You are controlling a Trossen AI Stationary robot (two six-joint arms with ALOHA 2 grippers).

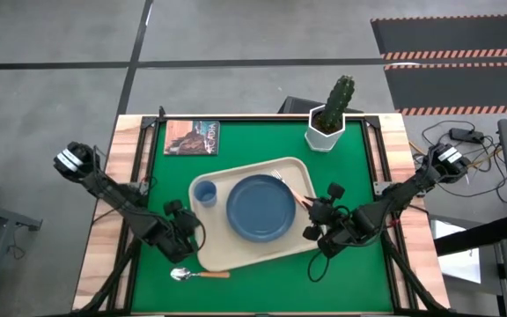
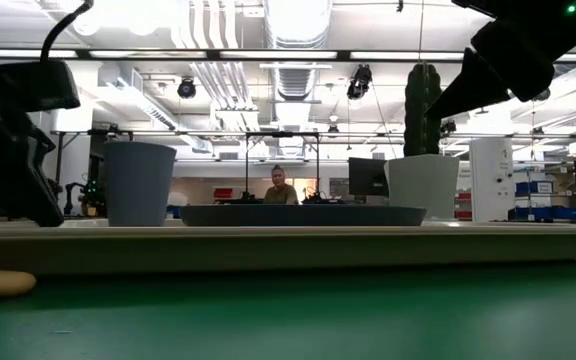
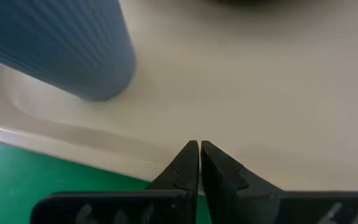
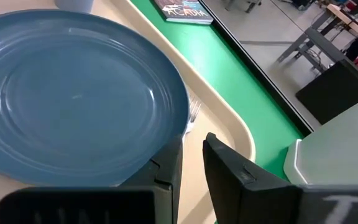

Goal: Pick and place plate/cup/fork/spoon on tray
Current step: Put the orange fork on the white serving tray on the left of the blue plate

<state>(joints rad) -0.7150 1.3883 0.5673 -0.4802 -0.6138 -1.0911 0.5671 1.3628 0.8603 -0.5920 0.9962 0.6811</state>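
The cream tray (image 1: pixel 236 251) lies mid-table. On it are the slate-blue plate (image 1: pixel 260 208), the light-blue cup (image 1: pixel 204 192) at its left end, and the fork (image 1: pixel 290 187), which lies flat beside the plate's right edge; its tines show in the right wrist view (image 4: pixel 193 113). The spoon (image 1: pixel 197 275) lies on the green mat in front of the tray. My left gripper (image 3: pixel 199 148) is shut and empty over the tray's near-left rim, short of the cup (image 3: pixel 61 43). My right gripper (image 4: pixel 192 144) hovers over the fork's handle end, its fingers a narrow gap apart, and holds nothing.
A white pot with a cactus (image 1: pixel 328 123) stands at the back right. A small book (image 1: pixel 192 137) lies at the back left. Wooden borders flank the green mat (image 1: pixel 350 282). A person (image 2: pixel 280 186) sits far behind the table.
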